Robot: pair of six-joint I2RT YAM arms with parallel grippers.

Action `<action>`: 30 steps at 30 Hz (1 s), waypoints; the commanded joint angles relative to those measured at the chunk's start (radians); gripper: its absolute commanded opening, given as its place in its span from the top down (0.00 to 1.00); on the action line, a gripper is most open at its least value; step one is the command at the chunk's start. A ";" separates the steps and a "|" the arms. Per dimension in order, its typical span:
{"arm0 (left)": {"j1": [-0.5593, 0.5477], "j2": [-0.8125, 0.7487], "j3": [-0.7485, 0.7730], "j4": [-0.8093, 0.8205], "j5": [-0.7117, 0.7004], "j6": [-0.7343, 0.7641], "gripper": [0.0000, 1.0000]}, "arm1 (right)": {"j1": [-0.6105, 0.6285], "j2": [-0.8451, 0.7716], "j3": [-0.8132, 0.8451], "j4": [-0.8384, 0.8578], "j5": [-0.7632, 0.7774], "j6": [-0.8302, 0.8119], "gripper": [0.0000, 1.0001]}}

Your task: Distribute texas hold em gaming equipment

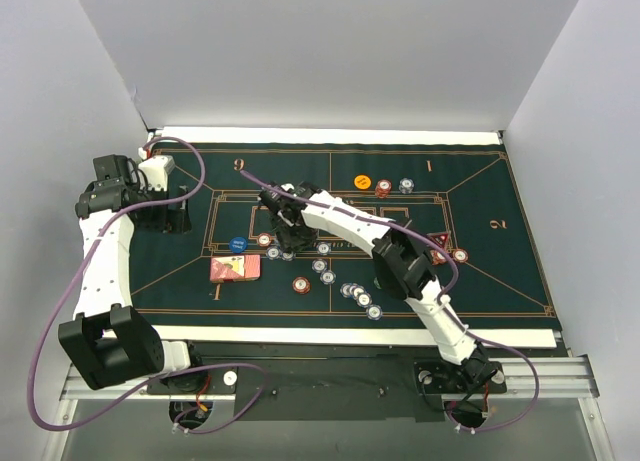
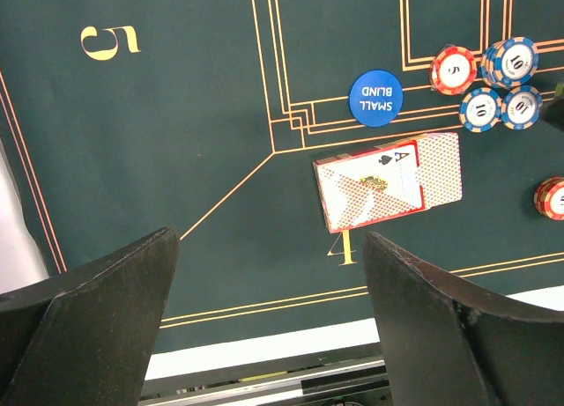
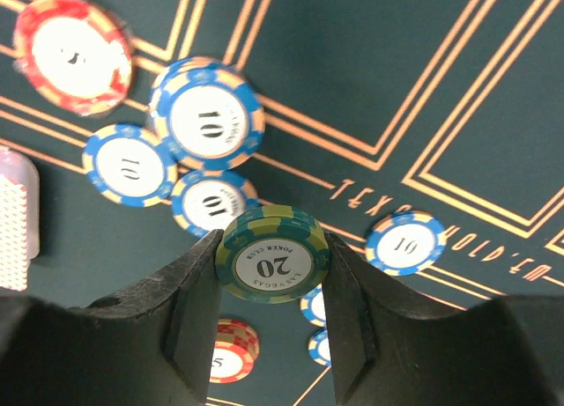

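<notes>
Slippage is the risk: the left tool [image 2: 269, 313] is held wide open and empty over the felt mat [image 2: 176, 115] near the playing cards [image 2: 388, 184], while a green chip [image 3: 271, 252] is pinched by its rim in the right tool [image 3: 271, 278] above the blue chips [image 3: 207, 115] and could be dropped among them. The right arm [image 1: 350, 221] is stretched low across mid-mat.

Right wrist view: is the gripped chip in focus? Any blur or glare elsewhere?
Right wrist: the green chip in the right hand is sharp, its 20 readable; the red chip at top left is soft. Left wrist: cards and blue disc crisp, no glare. Top view: even light, the white strip at the far edge blown out.
</notes>
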 commanded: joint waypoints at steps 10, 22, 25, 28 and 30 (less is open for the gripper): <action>0.007 -0.023 0.020 0.017 0.019 -0.005 0.04 | 0.059 0.025 0.043 -0.036 -0.041 -0.006 0.53; 0.008 -0.040 0.015 0.013 0.017 -0.003 0.04 | 0.037 -0.205 -0.075 -0.054 0.028 -0.031 0.39; 0.008 -0.041 0.015 0.011 0.019 0.000 0.04 | 0.008 -0.355 -0.182 -0.053 0.069 -0.020 0.33; 0.008 -0.043 0.017 0.010 0.022 0.001 0.04 | -0.049 -0.470 -0.354 -0.041 0.099 -0.006 0.31; 0.007 -0.043 0.018 0.008 0.025 0.003 0.04 | -0.090 -0.553 -0.471 -0.034 0.115 0.010 0.30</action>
